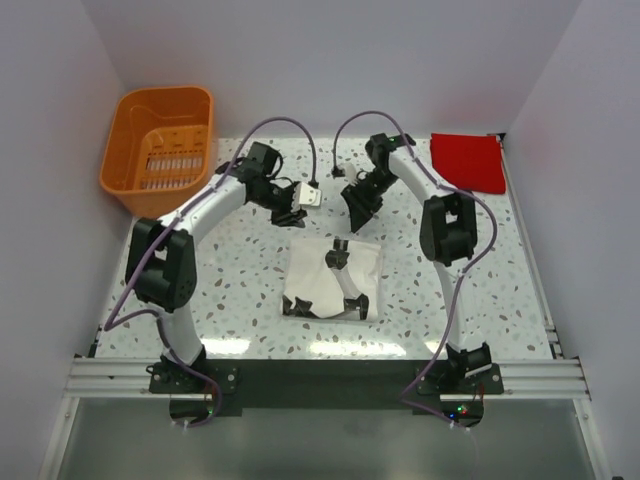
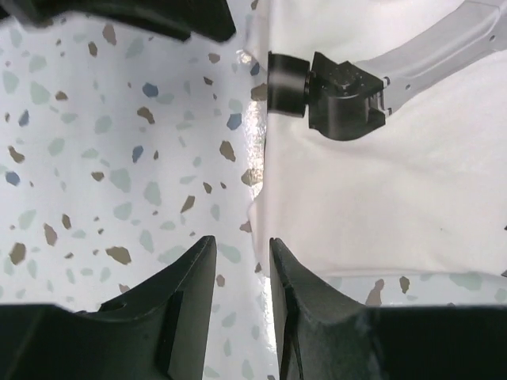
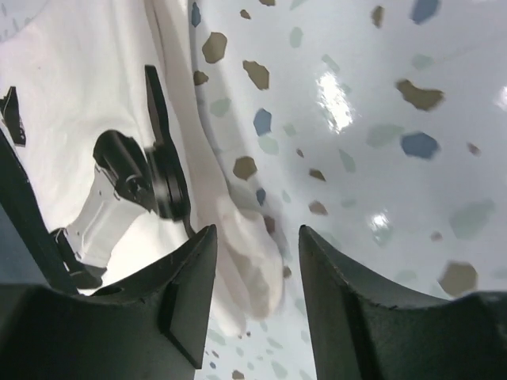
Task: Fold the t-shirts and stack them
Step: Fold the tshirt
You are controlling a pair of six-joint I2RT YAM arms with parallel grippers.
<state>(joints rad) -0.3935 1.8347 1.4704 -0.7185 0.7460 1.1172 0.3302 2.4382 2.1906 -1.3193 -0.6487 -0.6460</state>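
Top view: a folded cream-white t-shirt point(image 1: 322, 278) lies mid-table. A red t-shirt point(image 1: 467, 162) lies flat at the far right. The left gripper point(image 1: 292, 212) and right gripper point(image 1: 358, 208) hover just beyond the white one.
Left wrist: jaws slightly parted, empty, over the white shirt's edge.
Right wrist: jaws apart, empty, over its edge.

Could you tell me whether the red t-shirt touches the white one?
Apart. The top external view shows the red t-shirt in the far right corner, the white t-shirt mid-table, with bare speckled tabletop between them.

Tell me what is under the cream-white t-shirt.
The cream-white t-shirt lies flat on the speckled table, which shows all round its edges. Nothing sticks out from beneath. Whatever is directly under it is covered by the cloth and cannot be seen.
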